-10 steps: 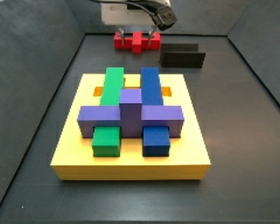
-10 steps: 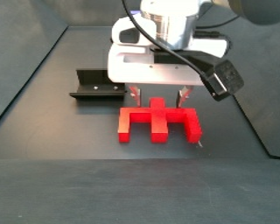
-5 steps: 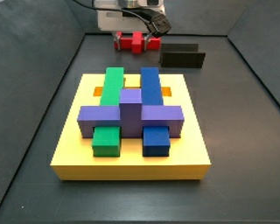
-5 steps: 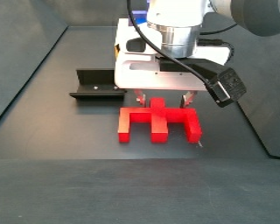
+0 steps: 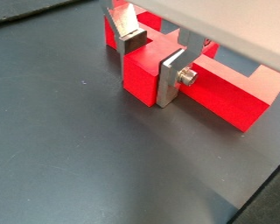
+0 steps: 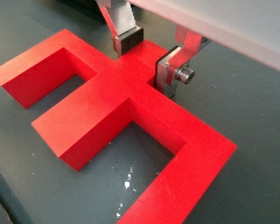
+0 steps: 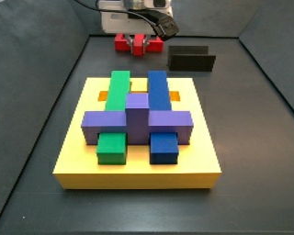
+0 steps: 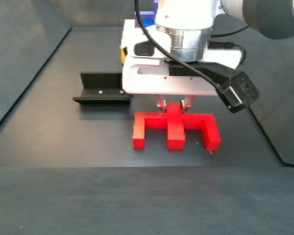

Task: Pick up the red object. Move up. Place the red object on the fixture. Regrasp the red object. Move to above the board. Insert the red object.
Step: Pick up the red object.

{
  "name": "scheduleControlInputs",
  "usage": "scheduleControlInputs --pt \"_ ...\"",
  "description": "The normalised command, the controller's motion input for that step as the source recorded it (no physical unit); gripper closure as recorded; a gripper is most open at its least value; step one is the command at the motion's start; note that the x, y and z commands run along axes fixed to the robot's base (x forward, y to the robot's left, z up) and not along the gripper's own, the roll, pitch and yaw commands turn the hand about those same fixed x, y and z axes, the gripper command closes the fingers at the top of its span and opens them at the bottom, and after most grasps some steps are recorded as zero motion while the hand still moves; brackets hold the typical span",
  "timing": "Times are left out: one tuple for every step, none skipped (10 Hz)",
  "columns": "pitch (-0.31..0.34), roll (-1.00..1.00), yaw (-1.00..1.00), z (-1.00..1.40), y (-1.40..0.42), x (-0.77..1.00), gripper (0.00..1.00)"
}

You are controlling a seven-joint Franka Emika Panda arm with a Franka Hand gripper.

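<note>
Gripper plates flank blocky, glossy red object's central stem.

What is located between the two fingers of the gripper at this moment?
In both wrist views, the red object's central stem lies between the gripper's fingers.

The tool has a white boxy body under a silver wrist. Black cables loop beside it. Its flat silver fingers carry dark pads and a screw.

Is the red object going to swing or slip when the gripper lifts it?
Probably rigid: the red object looks solid and blocky. The gripper straddles its central stem, so little swing is likely. Its glossy faces may slip against the fingers.
</note>
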Motion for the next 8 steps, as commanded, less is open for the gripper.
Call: scheduleControlInputs --pt "0.0 0.0 0.0 0.0 0.0 0.0 1.0" --pt "0.0 0.0 0.0 0.0 0.0 0.0 1.0" --pt "0.0 0.0 0.0 0.0 0.0 0.0 1.0" --pt "0.0 0.0 0.0 0.0 0.0 0.0 1.0" --pt "0.0 0.0 0.0 0.0 0.0 0.0 1.0" --pt "0.0 0.0 0.0 0.0 0.0 0.0 1.0" --pt "0.0 0.0 0.0 0.0 0.0 0.0 1.0" --pt "0.0 0.0 0.0 0.0 0.0 0.0 1.0"
